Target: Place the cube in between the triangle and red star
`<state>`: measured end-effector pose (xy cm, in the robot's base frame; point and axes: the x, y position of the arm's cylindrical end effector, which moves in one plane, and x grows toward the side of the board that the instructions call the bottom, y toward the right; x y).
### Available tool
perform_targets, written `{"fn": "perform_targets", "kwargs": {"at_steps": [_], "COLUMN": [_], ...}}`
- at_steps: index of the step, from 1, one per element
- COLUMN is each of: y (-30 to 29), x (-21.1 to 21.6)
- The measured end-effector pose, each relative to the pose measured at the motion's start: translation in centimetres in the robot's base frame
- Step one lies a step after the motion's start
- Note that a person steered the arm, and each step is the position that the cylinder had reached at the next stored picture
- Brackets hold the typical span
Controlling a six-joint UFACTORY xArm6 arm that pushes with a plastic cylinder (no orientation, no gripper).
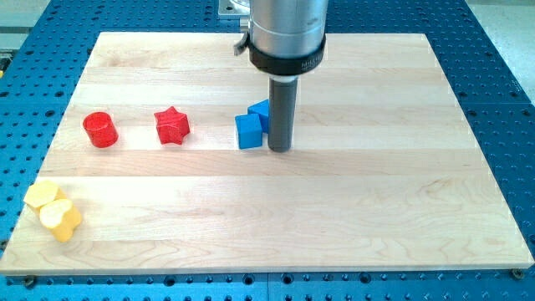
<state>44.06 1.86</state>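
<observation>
We see one wooden board (334, 217), pale and rectangular, lying on one blue perforated table (501, 50) that frames it on every side. From the view's top comes our one arm, a grey metal cylinder (288, 29) with a black collar, ending in a straight dark rod; my tip (280, 150) rests on the board near its middle. We have no hand or jaws here, only the bare rod, which grasps nothing. There are six blocks in all: two blue, two red, two yellow. The blue cube (249, 131) sits just to the view's left of my tip, seemingly touching the rod. Behind it, toward the view's top, a second blue block (260, 109) peeks out, half hidden by the rod; it may be the triangle, though we cannot make out its shape for sure. The red star (172, 125) lies to the view's left of the cube, apart from it. Farther left stands one red cylinder (100, 130). Two yellow blocks, one heart-like, sit near the board's bottom left corner. We can read no writing or labels anywhere.
</observation>
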Motion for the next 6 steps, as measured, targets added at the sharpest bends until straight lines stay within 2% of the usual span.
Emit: {"fn": "perform_targets", "kwargs": {"at_steps": [1,2,3,4,5,6], "y": [-3.0,-3.3,-7.0,-8.2,-9.2,-0.2], "x": [-1.4,4.8,4.5,0.5,2.4,1.1]}}
